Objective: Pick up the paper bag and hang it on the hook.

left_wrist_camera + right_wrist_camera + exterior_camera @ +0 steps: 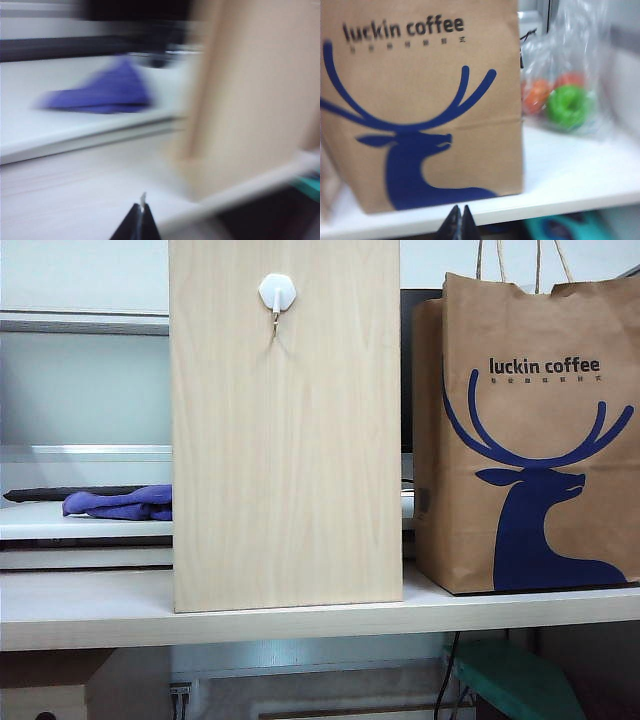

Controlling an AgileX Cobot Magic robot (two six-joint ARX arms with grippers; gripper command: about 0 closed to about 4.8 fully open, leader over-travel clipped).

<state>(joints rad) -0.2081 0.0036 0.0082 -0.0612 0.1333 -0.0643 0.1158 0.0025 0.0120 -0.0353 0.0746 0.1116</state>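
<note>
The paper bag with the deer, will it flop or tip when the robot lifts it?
The paper bag probably keeps its shape: its creased kraft sides stand upright. Lifted by the thin twisted handles, it may swing. Its weight can't be judged, since the contents are hidden.

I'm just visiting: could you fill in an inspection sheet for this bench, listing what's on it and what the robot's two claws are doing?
Surface: white shelf, bare at front.
Job's things: paper bag upright at right, handles up; hook empty on upright wooden board.
Clutter: purple cloth behind at left; clear bag of fruit or vegetables beside the paper bag.
Grippers: left gripper shut, empty, before the board; right gripper shut, empty, facing the bag.
Cables: black cable under shelf.
Surroundings: teal object below.
</note>
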